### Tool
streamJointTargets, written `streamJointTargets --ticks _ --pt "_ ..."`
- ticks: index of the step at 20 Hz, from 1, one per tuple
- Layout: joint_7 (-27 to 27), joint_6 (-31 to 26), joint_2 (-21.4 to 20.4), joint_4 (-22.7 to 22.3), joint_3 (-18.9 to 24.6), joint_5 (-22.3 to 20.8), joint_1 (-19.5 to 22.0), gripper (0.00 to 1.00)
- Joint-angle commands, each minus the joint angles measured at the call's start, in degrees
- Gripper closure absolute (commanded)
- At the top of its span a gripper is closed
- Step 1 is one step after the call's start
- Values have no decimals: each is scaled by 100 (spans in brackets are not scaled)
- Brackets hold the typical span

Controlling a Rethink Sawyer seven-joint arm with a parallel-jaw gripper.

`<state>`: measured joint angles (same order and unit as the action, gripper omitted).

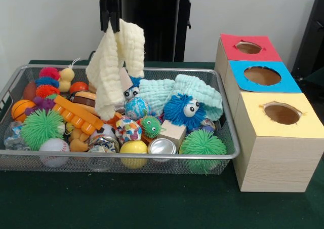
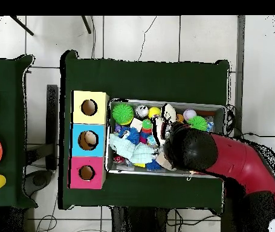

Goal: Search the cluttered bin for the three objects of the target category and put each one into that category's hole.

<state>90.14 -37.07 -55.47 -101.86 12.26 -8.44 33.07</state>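
A: Where is the cluttered bin (image 1: 230,138) placed, and what is held?

B: The wire-mesh bin is set on the green surface (image 1: 152,203), just beside a row of three wooden boxes topped red (image 1: 250,47), blue (image 1: 263,76) and yellow (image 1: 281,113), each cut with a hole. A cream cloth (image 1: 115,62) is gripped at its top by the gripper (image 1: 110,17), which is clenched on it, and is hung above the bin's middle, its lower end touching the heap.

A: What could be spoiled from here?

B: The dangling end may be snagged on the orange block (image 1: 76,113) or the blue googly-eyed puffer (image 1: 185,110), so toys could be dragged out. The cloth may also be draped over a hole's edge rather than dropped through, since it is long and limp. Which hole is meant cannot be told.
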Motion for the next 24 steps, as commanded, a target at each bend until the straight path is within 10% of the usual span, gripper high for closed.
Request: streamJointTargets --ticks 1,24 --pt "-708 -375 32 -385 518 -349 92 100" --pt "-96 190 -149 -1003 441 -278 -139 100"
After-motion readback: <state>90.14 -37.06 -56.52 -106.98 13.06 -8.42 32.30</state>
